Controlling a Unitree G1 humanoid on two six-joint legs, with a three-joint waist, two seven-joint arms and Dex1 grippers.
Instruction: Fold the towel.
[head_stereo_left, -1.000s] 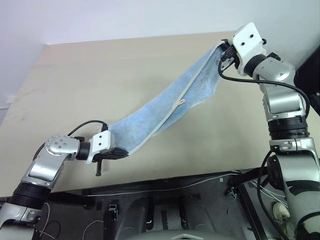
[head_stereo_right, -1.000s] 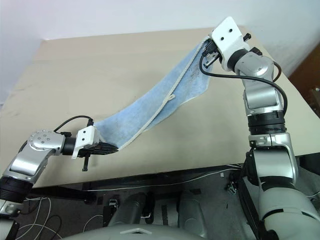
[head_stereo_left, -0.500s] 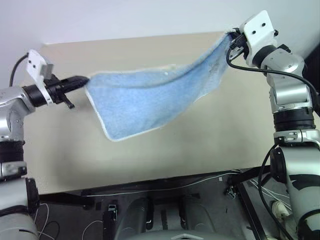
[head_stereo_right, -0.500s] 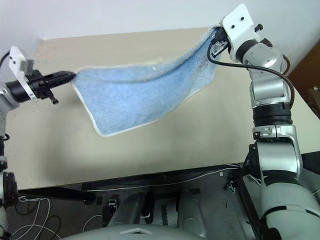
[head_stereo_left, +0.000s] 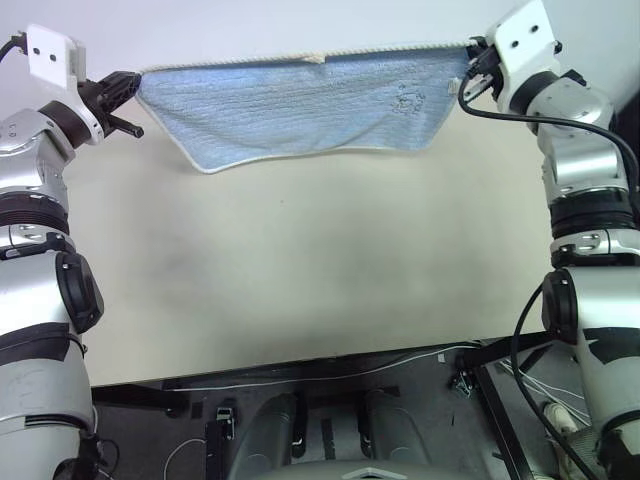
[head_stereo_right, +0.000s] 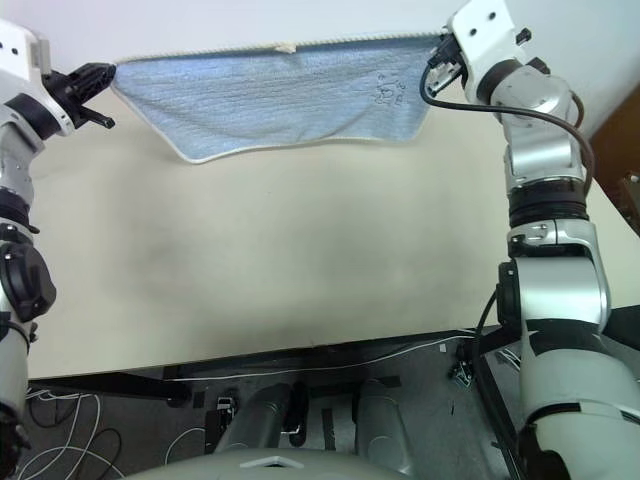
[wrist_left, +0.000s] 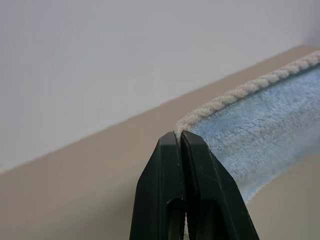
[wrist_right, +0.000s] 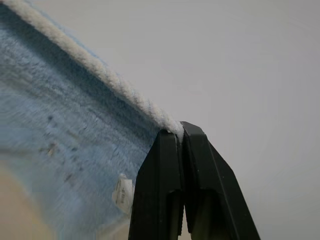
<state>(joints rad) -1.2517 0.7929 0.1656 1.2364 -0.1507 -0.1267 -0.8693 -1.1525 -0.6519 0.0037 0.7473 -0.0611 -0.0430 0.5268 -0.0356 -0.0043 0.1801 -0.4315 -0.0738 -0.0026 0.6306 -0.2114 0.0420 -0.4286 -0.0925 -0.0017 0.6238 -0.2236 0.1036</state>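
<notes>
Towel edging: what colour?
Cream-white cord on the light blue towel; clearest in the left wrist view.

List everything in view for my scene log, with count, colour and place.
towel: one, light blue with cream-white corded edging, stretched in the air between the two pincers above the far part of the table, top edge taut, lower edge sagging.
embroidered motif: one, faint blue, on the towel near its right end.
table: one, beige, under the towel, bare top.
cables: several, white and black, on the dark floor by the table's near edge.
wall: one, pale grey-white, behind the table.
left pincer: one, black, shut on the towel's top left corner.
right pincer: one, black, shut on the towel's top right corner.
</notes>
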